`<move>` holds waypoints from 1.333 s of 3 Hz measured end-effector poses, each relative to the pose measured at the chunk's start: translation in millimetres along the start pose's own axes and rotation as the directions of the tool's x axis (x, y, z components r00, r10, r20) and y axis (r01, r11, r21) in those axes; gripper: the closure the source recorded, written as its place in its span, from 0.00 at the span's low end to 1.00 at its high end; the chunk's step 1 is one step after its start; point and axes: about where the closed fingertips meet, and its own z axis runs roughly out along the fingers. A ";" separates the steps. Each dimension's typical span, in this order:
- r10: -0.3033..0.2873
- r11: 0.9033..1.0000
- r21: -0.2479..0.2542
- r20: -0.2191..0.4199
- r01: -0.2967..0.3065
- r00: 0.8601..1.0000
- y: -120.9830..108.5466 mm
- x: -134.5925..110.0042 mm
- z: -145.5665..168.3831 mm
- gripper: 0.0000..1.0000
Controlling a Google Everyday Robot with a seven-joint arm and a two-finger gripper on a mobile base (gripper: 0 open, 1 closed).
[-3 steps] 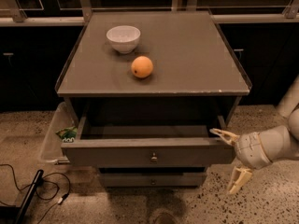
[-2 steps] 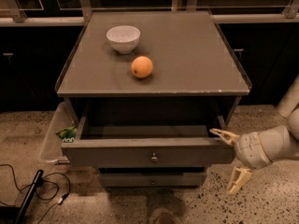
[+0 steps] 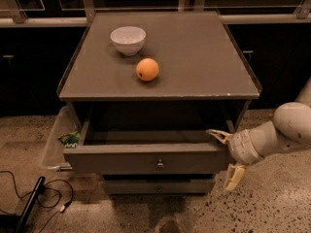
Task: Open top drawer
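Note:
The top drawer is a matte grey drawer pulled partly out of the grey cabinet, with a small round metal knob at the centre of its front panel. Its dark inside shows behind the front panel. My gripper is at the drawer's right front corner, fingers spread wide. One pale finger rests by the top of the corner and the other hangs below and to the right of it. A lower, narrower drawer front sits shut beneath.
A white bowl and an orange sit on the cabinet top. A clear plastic bin with a green item stands at the cabinet's left. Black cables lie on the speckled floor at the lower left.

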 end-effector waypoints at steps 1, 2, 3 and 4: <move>-0.025 1.000 -0.018 -0.030 0.025 0.999 -17.5 4.8 12.9 0.00; -0.025 0.999 -0.048 -0.056 0.023 0.998 -21.3 18.4 24.0 0.00; -0.026 0.999 -0.048 -0.056 0.023 0.998 -21.2 17.0 22.3 0.19; -0.030 0.999 -0.044 -0.057 0.027 0.998 -22.4 14.4 20.1 0.42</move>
